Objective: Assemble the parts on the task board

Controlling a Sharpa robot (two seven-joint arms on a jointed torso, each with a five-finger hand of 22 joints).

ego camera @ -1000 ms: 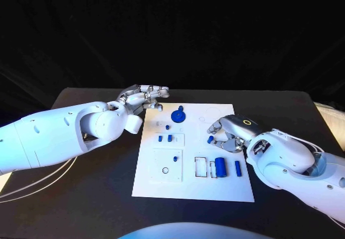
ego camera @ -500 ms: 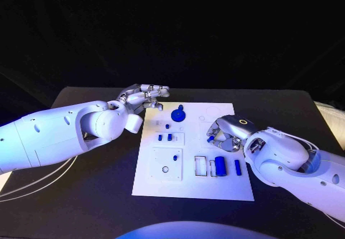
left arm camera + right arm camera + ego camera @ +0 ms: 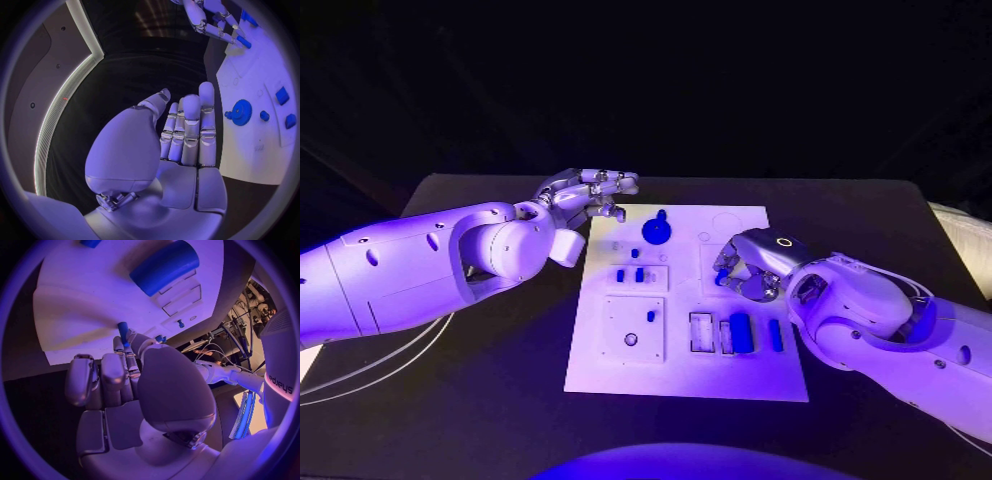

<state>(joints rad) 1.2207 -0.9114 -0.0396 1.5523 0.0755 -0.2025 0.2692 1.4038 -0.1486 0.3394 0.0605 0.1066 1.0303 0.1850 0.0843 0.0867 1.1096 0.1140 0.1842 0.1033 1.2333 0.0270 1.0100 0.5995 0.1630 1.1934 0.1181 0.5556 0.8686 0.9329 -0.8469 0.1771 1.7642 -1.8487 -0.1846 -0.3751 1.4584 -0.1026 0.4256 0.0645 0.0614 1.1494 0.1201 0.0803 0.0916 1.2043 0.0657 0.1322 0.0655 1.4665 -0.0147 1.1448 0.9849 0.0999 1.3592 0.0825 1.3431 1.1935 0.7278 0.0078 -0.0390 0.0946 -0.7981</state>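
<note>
Right, here's the task board [image 3: 740, 385], a white plate lying at the centre of the black table [image 3: 488, 400]. The right hand [image 3: 750, 270] is over the board's three o'clock edge, fingers curled in, and the right wrist view shows a small blue peg [image 3: 122, 332] pinched at its fingertips [image 3: 133, 336], just above the white surface. The left hand [image 3: 586, 190] hovers at the board's eleven o'clock corner, off the plate over bare table; in its own wrist view the fingers [image 3: 190, 125] stand straight and close together with nothing in them. On the board, a blue gear [image 3: 656, 232] sits near twelve o'clock. Below it, two short blue pegs [image 3: 629, 275] stand side by side in a small square block, and another small blue piece [image 3: 651, 316] stands in the larger block towards seven o'clock. Down at five o'clock, a fat blue cylinder [image 3: 741, 334] lies in the row of rectangular slots, with a slim blue bar [image 3: 776, 334] just beside it.
</note>
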